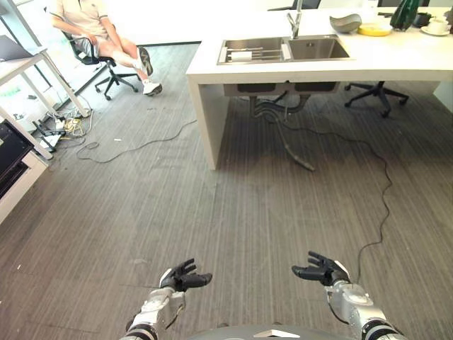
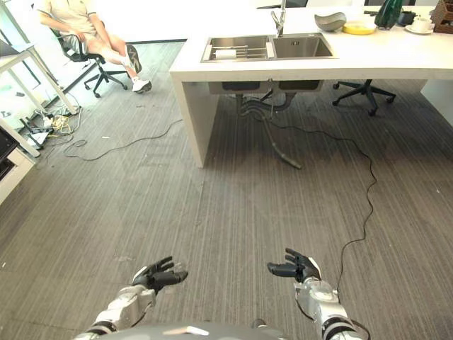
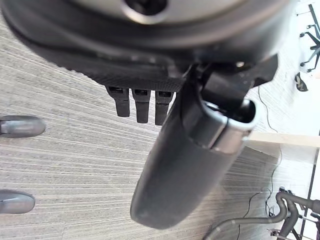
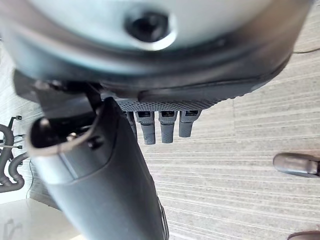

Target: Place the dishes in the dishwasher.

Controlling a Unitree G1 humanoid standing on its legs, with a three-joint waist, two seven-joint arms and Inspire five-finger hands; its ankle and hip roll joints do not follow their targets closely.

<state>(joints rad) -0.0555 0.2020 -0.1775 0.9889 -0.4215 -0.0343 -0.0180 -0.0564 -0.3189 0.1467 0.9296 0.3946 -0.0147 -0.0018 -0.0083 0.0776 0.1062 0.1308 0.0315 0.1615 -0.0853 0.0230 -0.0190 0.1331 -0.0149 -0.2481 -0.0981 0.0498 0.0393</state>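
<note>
Dishes sat on the white counter at about one o'clock, far from the robot: a grey bowl, a yellow plate just beside it, and a white cup on a saucer near the counter's far right edge. A dark green object stood between the plate and the cup, too small to identify. Set into the counter at twelve o'clock was a double steel sink with a tap behind it; a rack lay in its left basin. Pipes hung beneath the sink, and a cable trailed from there across the striped grey floor toward the robot's right side.

At seven o'clock the left hand hovered low over the floor, released, its fingers relaxed and holding nothing. At five o'clock the right hand hovered likewise, released and empty, fingers loosely extended. Both hands were well apart from the counter and the dishes.

At ten o'clock a person sat on an office chair. Another office chair stood behind the counter at one o'clock. A table with cables at its foot stood at nine o'clock.
</note>
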